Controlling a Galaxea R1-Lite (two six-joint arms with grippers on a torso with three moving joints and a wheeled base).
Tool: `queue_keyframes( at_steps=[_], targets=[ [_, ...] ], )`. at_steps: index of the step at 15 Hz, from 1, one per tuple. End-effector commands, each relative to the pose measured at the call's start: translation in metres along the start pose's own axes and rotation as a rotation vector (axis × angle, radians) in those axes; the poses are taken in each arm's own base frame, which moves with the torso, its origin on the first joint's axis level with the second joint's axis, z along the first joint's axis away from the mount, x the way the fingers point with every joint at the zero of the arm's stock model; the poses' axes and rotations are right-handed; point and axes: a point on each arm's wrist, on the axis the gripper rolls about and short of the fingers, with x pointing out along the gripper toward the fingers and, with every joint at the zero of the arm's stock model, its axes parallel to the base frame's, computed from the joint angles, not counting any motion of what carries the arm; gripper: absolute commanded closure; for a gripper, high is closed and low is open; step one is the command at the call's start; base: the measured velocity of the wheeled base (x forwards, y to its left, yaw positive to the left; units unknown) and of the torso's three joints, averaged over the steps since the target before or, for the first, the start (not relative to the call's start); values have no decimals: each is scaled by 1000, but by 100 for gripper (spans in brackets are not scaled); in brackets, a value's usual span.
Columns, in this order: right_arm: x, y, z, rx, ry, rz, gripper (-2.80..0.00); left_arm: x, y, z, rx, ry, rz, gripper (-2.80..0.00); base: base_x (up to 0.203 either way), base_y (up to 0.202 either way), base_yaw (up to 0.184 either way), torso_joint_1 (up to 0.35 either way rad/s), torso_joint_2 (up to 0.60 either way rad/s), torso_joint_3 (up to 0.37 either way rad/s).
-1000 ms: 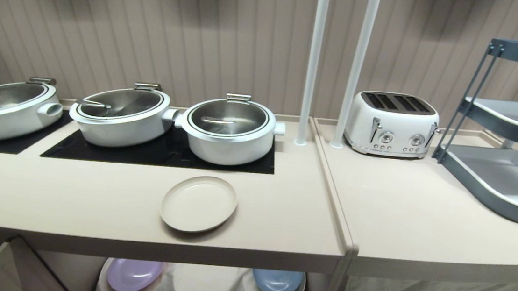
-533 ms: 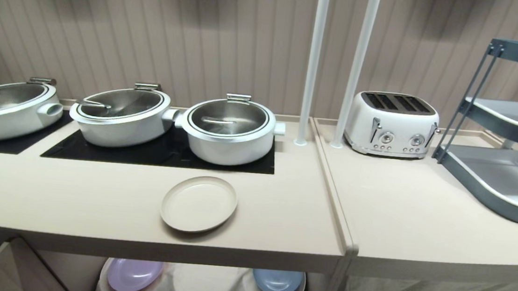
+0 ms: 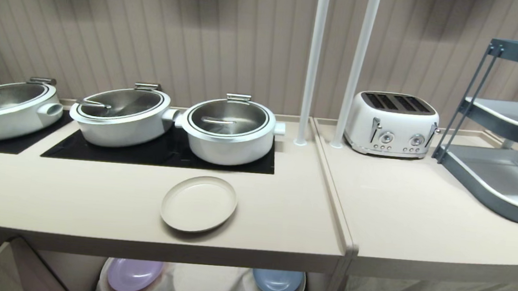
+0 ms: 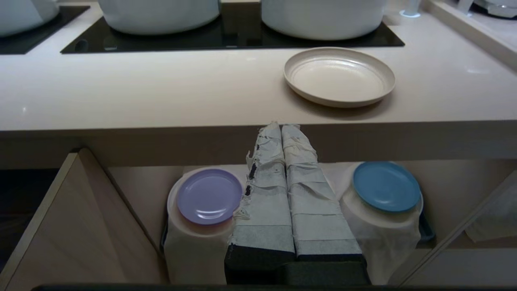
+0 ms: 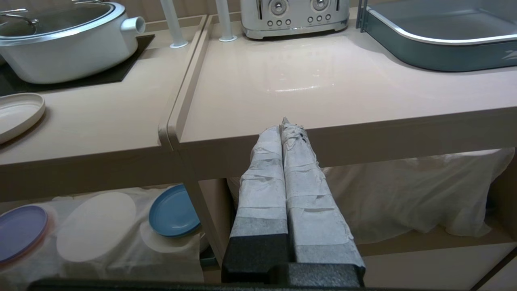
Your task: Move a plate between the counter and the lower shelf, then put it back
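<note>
pots: three white lidded pots (image 3: 227, 131) stood in a row on black cooktop (image 3: 155, 155) | toaster: white four-slot toaster (image 3: 390, 124) sat beside grey tiered rack (image 3: 504, 181) | below: lilac plate (image 3: 133, 275) and blue plate (image 3: 276, 282) lay apart

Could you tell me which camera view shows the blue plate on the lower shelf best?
The left wrist view: the blue plate shows whole on its cloth-covered hump. The right wrist view shows it tilted and partly cut by the post; the head view shows only a part.
</note>
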Motion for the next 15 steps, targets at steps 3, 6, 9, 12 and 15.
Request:
queue_keyframes(
  at_steps=[3, 6, 9, 12, 15],
  targets=[
    [0, 0, 0, 1, 1, 0, 0, -3, 0, -1, 33, -38, 1, 0, 0, 0, 0, 0, 0, 0],
    [0, 0, 0, 1, -1, 0, 0, -3, 0, -1, 89, -40, -7, 0, 0, 0, 0, 0, 0, 0],
    [0, 0, 0, 1, 1, 0, 0, -3, 0, -1, 99, -40, -7, 0, 0, 0, 0, 0, 0, 0],
    [0, 0, 0, 1, 1, 0, 0, -3, 0, -1, 92, -40, -4, 0, 0, 0, 0, 0, 0, 0],
    [0, 0, 0, 1, 1, 0, 0, -3, 0, -1, 86, -38, -3, 0, 0, 0, 0, 0, 0, 0]
  ],
)
